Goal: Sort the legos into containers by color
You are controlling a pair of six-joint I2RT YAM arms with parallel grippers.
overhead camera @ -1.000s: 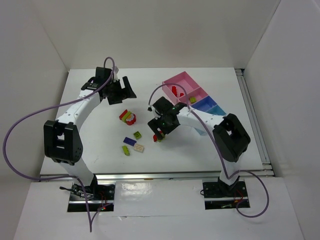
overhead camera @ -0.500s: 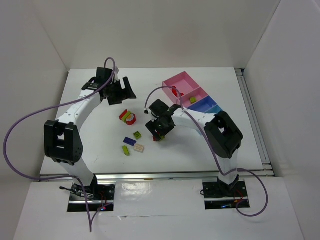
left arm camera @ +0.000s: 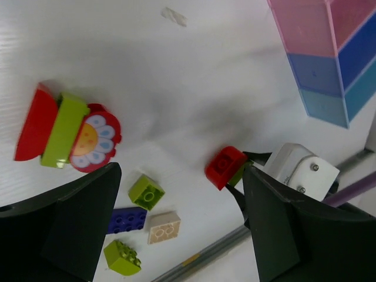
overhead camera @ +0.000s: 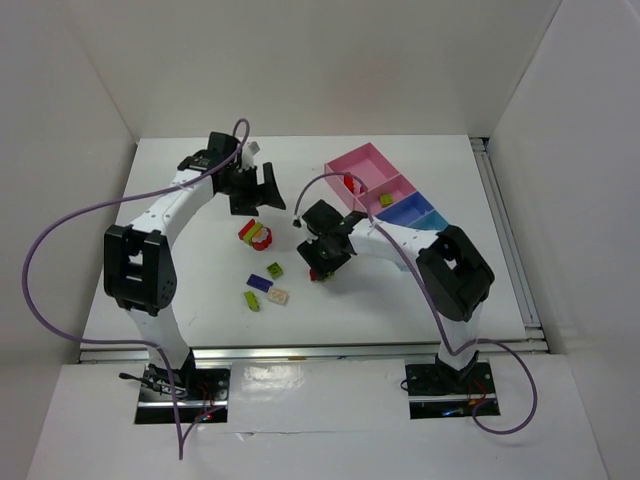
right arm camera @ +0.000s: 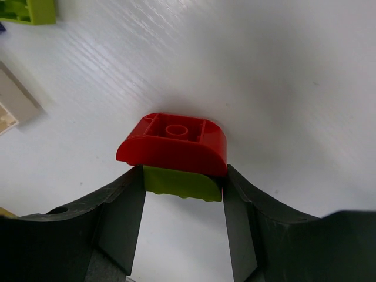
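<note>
My right gripper [overhead camera: 318,266] is shut on a small stack, a lime green brick [right arm camera: 182,183] between the fingers with a red curved brick [right arm camera: 173,141] on it, close to the table; the stack also shows in the left wrist view [left arm camera: 225,167]. My left gripper [overhead camera: 262,193] is open and empty, above a red, green and flower-piece stack [overhead camera: 255,234] [left arm camera: 64,129]. Loose on the table are a green brick [left arm camera: 146,191], a purple brick [left arm camera: 126,220], a beige brick [left arm camera: 163,227] and another green brick [left arm camera: 122,257]. The containers [overhead camera: 368,160] stand at the back right.
The pink container holds a red brick [overhead camera: 349,182] and the one beside it holds a green brick [overhead camera: 385,199]. The container row shows top right in the left wrist view [left arm camera: 329,53]. White walls enclose the table. A purple cable loops by each arm.
My left arm has swung right, toward the table's middle, and now hangs over the flower stack. My right gripper has stayed nearly in place with its stack.
</note>
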